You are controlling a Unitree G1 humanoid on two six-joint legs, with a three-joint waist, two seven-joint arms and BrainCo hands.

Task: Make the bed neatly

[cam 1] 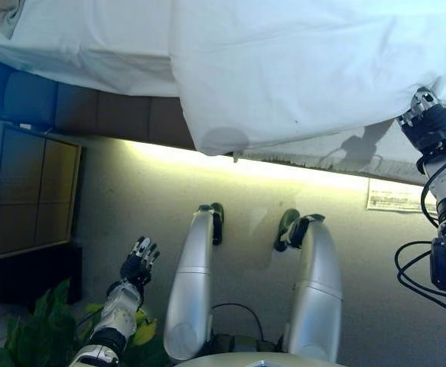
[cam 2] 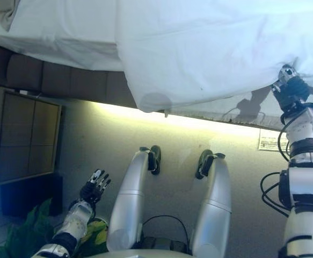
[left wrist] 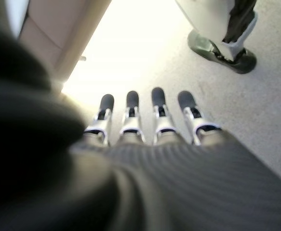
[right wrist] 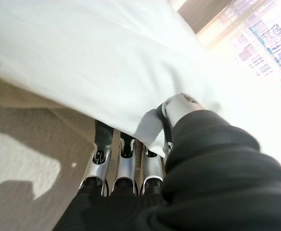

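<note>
A white duvet (cam 1: 299,69) lies over the bed and hangs past its near edge, with a rounded corner (cam 1: 223,141) drooping lowest. My right hand (cam 1: 425,118) is at the duvet's hanging edge on the right. In the right wrist view its fingers (right wrist: 126,168) and thumb (right wrist: 179,108) are curled round a fold of the white cloth (right wrist: 150,127). My left hand (cam 1: 138,264) hangs low at the left over the floor, apart from the bed, its fingers (left wrist: 145,110) straight and holding nothing.
The brown padded bed base (cam 1: 108,111) runs under the duvet, with a lit strip of floor below it. A wooden cabinet (cam 1: 27,191) stands at the left, a green plant (cam 1: 43,329) below it. A printed sheet (cam 1: 395,195) lies on the carpet at the right.
</note>
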